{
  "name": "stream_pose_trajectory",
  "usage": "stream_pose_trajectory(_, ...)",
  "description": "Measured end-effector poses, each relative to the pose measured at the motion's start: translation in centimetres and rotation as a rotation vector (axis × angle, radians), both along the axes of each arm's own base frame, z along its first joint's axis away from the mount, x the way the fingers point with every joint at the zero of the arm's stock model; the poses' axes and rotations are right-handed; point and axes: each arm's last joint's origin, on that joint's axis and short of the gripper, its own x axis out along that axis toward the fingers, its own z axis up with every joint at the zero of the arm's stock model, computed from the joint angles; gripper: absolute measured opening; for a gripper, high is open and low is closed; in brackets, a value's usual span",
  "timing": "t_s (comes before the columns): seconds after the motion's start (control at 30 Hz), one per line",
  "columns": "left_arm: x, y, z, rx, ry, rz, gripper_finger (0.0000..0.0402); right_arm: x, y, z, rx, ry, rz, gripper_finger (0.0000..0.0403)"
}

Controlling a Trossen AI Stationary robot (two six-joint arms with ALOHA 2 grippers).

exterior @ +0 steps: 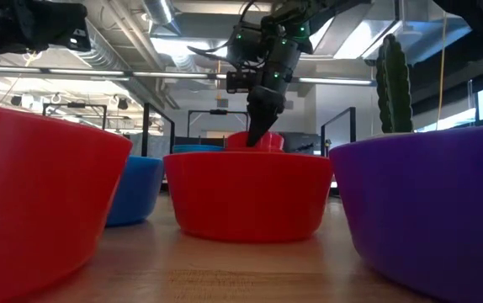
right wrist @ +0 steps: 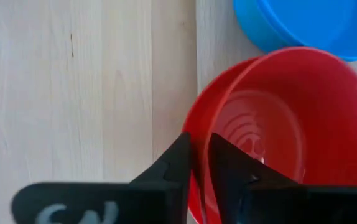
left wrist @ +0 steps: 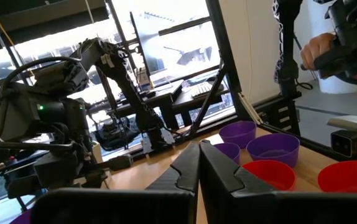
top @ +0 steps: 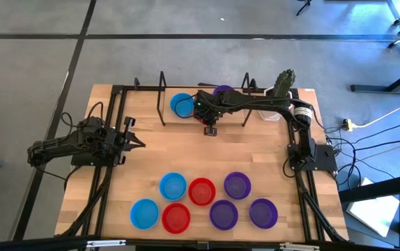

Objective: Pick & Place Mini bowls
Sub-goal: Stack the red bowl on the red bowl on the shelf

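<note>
My right gripper [top: 210, 129] hangs over the far middle of the table, pointing steeply down, slightly open around the rim of a red mini bowl [right wrist: 272, 130]. A blue mini bowl [top: 181, 104] sits close beside it, and a purple one [top: 222, 90] shows behind the arm. Several more blue, red and purple mini bowls [top: 201, 191] stand in two rows near the front edge. My left gripper [top: 137, 143] waits shut at the table's left, touching nothing. In the low view the far red bowl's top [exterior: 254, 140] shows behind a near red bowl [exterior: 246, 194]. My right gripper has the red bowl's rim [right wrist: 202, 163] between its two fingers, one finger inside the bowl and one outside. The fingers come from above, slanting down. The bowl stays open side up. The near red bowl hides its base, but it is too high to rest on the table.
A cactus in a white pot [top: 281, 87] stands at the far right corner. Black metal frames [top: 162, 97] rise along the far edge around the bowls there. Bare wood [top: 207, 157] lies between the far bowls and the front rows.
</note>
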Motion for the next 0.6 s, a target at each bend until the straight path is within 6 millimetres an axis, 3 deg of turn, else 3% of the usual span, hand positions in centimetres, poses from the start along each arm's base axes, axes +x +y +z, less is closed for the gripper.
stream_pose_trajectory(0.6,0.0,0.0,0.0,-0.001,0.001,0.0,0.0007,-0.02,0.02,0.02,0.0,0.003,0.003,0.0117)
